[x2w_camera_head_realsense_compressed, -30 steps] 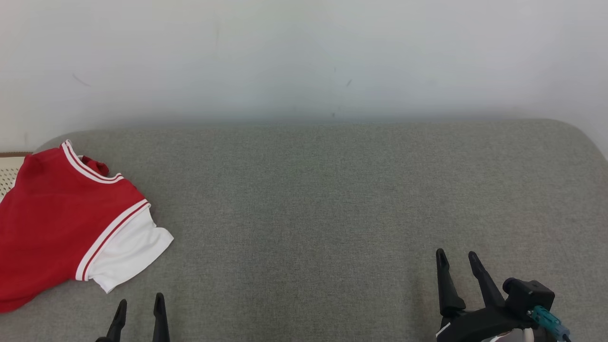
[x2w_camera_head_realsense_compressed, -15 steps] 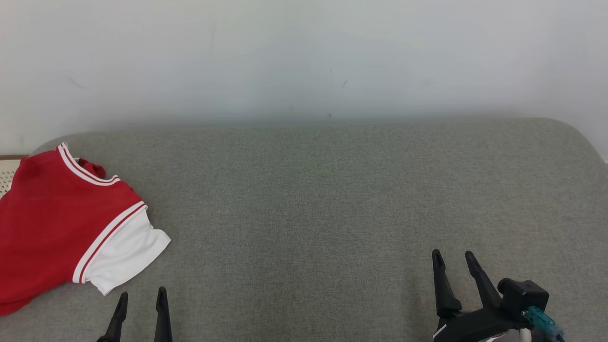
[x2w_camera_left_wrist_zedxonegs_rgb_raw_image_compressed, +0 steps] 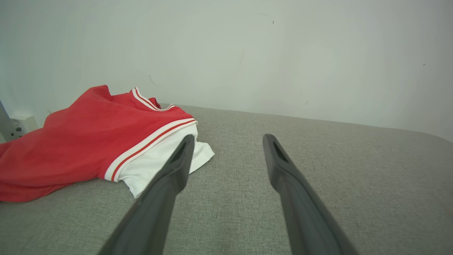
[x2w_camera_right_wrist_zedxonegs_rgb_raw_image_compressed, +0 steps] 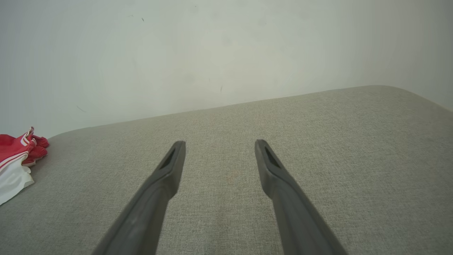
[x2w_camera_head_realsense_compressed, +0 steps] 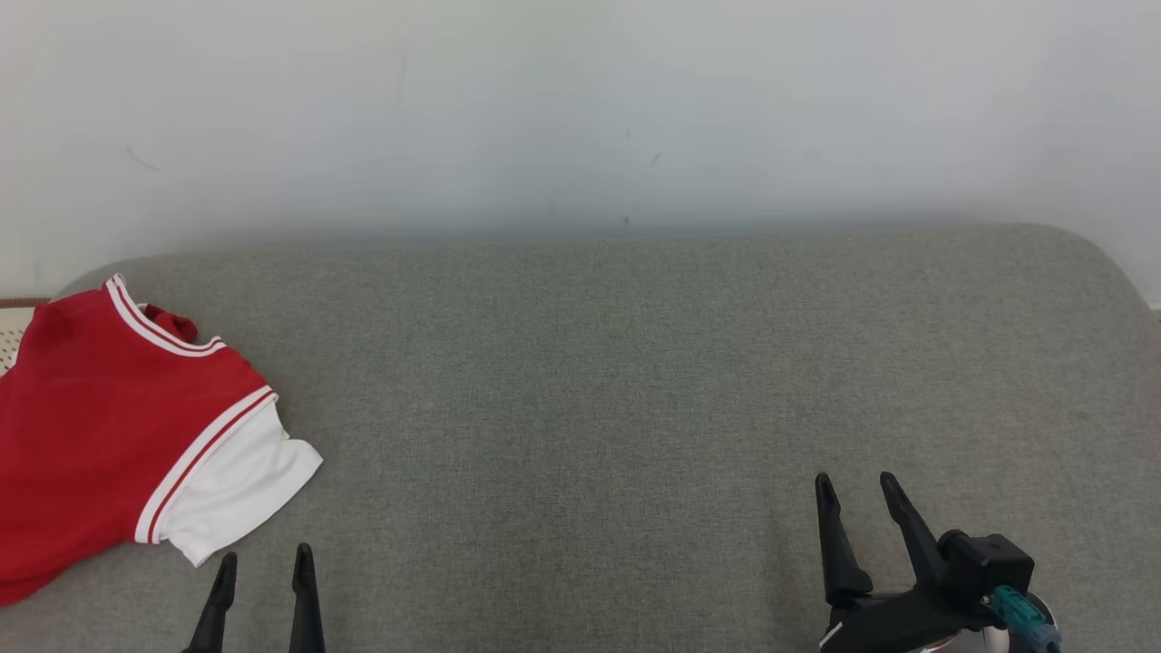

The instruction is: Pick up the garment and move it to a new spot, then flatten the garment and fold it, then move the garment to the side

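Note:
The garment is a red shirt with white sleeves and red-and-white striped trim, lying loosely bunched at the far left of the grey cushioned surface. Its white sleeve points toward the middle. My left gripper stands open at the lower left, just right of and nearer than that sleeve, holding nothing. In the left wrist view the garment lies ahead to the left of the left gripper. My right gripper is open at the lower right, far from the shirt; the right wrist view shows the garment at its left edge.
A pale wall rises right behind the surface's far edge. A beige perforated object peeks out behind the shirt at the left edge. A white socket box sits low on the wall in the left wrist view.
The whole head view has shifted slightly, so the camera moved a little. The shirt lies as before and both grippers remain open.

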`<state>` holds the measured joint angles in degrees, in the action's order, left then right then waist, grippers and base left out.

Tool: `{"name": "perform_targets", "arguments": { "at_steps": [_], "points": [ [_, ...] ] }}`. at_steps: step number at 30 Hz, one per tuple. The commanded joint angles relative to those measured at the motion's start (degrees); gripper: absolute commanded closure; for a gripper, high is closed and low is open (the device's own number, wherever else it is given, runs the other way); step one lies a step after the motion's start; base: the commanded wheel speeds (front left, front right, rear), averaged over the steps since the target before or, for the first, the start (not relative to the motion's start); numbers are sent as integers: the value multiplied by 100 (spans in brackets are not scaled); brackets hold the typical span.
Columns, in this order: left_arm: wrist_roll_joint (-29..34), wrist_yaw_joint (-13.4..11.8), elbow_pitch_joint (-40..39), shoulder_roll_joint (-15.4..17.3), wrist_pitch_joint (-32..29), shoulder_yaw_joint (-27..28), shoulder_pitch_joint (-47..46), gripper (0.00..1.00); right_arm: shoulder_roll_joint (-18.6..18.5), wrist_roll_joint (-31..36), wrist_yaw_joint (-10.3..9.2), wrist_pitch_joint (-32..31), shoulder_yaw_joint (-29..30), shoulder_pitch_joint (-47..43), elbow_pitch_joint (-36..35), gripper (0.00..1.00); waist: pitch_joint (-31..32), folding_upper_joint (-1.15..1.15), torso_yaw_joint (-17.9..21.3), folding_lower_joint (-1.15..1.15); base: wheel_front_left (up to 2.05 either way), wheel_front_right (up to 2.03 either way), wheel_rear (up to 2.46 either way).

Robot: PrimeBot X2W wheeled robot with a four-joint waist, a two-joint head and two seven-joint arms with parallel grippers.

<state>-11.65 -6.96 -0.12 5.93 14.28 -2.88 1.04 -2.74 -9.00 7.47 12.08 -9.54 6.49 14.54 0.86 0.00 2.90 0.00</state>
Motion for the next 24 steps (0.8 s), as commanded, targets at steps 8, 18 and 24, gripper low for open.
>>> {"name": "perform_targets", "arguments": {
  "at_steps": [8, 18, 24],
  "points": [
    [325, 110, -73, -74, 100, 154, 109, 0, -25, 214, 4, 74, -66, 3, -28, 0, 9, 0, 20, 0, 0, 0, 0],
    [382, 179, -46, -162, 100, 316, 115, 0, -24, 59, 4, 30, -10, -5, -29, 0, 24, 0, 26, 0, 0, 0, 0],
    [401, 234, -46, -190, 100, 367, 125, 0, -23, -122, 4, -11, -2, -4, -10, 0, 14, 0, 45, 0, 0, 0, 0]
  ]
}}
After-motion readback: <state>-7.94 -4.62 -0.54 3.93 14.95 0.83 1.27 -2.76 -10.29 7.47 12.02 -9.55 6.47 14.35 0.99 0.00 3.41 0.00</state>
